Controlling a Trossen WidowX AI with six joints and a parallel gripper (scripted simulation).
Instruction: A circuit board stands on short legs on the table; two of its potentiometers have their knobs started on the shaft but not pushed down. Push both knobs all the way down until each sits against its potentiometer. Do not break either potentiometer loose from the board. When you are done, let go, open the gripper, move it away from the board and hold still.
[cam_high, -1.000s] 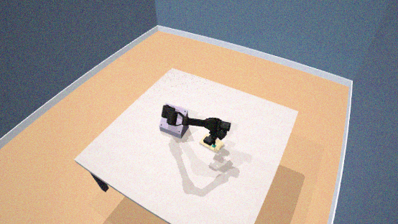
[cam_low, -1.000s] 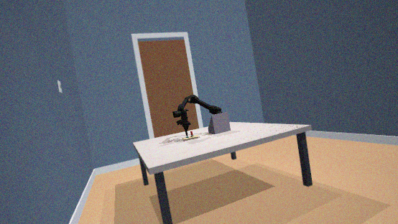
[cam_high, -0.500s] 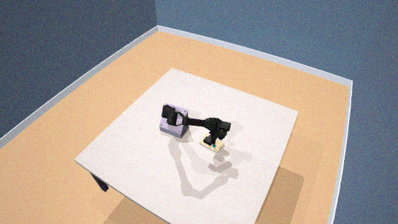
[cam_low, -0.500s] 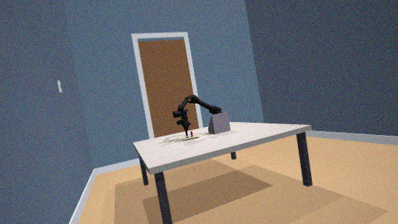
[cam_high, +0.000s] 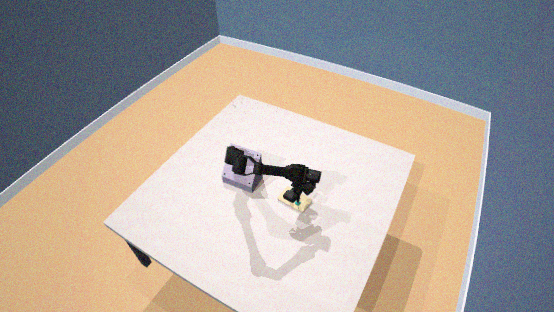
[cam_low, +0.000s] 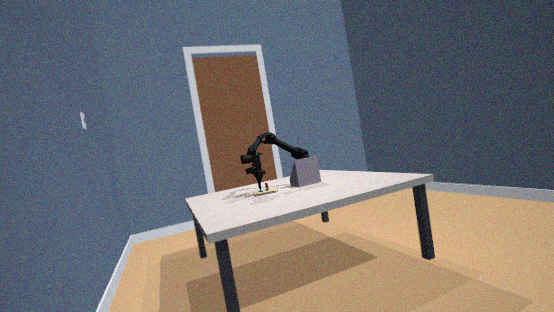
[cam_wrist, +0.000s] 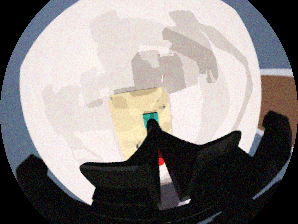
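Observation:
The pale yellow circuit board lies on the table under the arm. A teal potentiometer sits near the board's outer end. My gripper is shut, fingertips together, pointing down right over the teal part. The tips hide whatever knob is there, and I cannot tell whether they touch it. A red knob stands up on the board on the side toward the arm's base; a bit of it shows between the fingers in the wrist view.
The grey-lilac base block that carries the arm stands behind the board. The arm reaches from it over the board. Shadows of the arm fall on the white table around the board.

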